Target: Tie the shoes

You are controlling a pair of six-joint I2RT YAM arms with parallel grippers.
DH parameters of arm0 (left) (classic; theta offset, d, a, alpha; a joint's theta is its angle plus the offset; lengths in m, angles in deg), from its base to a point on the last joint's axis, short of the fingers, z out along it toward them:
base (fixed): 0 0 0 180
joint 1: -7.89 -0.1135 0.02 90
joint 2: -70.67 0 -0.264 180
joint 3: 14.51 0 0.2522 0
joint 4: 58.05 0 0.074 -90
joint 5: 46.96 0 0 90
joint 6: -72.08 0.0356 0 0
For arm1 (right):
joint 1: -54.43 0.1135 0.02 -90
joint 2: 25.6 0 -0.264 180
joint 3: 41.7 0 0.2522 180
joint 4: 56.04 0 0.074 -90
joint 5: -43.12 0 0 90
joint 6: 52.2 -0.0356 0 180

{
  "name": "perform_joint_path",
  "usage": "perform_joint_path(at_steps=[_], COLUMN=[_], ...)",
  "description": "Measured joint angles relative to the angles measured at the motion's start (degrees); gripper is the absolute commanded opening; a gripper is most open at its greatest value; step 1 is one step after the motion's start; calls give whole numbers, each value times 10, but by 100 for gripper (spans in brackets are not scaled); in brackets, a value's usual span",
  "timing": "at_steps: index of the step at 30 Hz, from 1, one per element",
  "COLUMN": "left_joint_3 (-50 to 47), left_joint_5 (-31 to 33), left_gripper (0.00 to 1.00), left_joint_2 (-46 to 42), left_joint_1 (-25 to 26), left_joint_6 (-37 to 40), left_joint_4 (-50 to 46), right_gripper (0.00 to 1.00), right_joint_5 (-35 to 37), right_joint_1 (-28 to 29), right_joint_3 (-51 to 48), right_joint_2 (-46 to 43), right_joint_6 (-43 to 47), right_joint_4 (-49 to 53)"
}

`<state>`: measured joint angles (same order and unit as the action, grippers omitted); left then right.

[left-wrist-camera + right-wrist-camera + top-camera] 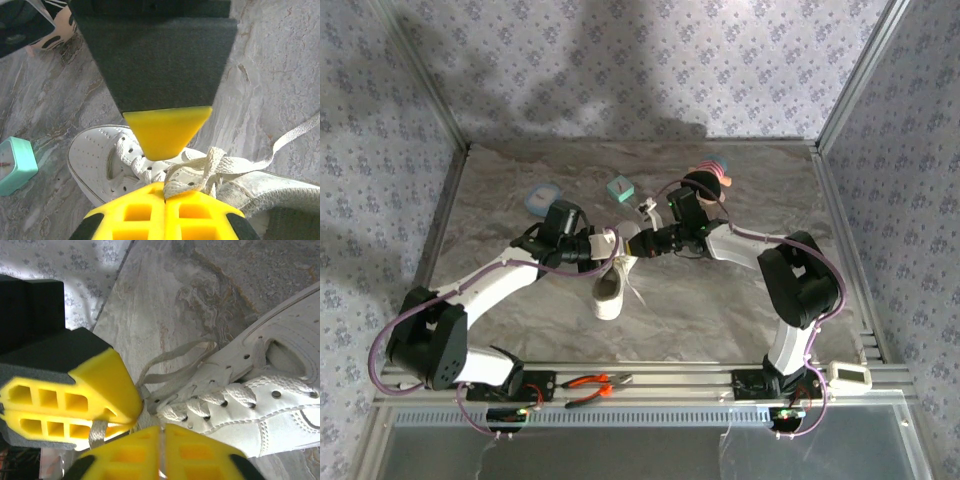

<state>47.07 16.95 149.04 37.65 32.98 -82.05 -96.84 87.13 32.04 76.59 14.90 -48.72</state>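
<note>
And there was the left arm (485, 283), white shells on the long links, chunky black housings at the joints, a lilac cable (377, 352) looping alongside. The right arm (732, 246) wore the same white and black with the same pale purple lead. Up close, the left gripper (165, 199) showed bright yellow tips with square hollow cells and dark padding at the edges, and the right gripper (161, 440) matched it.

We list: sneaker (95, 157), white leather-look upper, smooth, perforated, matt; laces (295, 135), flat woven cloth; desk (270, 75), grey marbled covering, matt; left gripper (165, 200), yellow moulded plastic, dull sheen, dark felt-like padding.
</note>
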Motion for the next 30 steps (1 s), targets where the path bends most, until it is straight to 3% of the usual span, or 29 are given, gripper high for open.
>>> perform_joint_path(at_steps=[4, 10, 30], left_joint_3=[0, 0, 0], left_joint_5=[0, 0, -2], left_gripper=[0, 0, 0], left_joint_2=[0, 0, -3], left_joint_1=[0, 0, 0], left_joint_6=[0, 0, 0], left_joint_4=[0, -1, -2], right_gripper=[30, 36, 38], right_joint_5=[-3, -14, -38], right_joint_1=[0, 0, 0], right_joint_3=[-4, -11, -11], right_joint_2=[-1, -4, 11], right_joint_6=[8, 11, 16], right_joint_4=[-3, -20, -26])
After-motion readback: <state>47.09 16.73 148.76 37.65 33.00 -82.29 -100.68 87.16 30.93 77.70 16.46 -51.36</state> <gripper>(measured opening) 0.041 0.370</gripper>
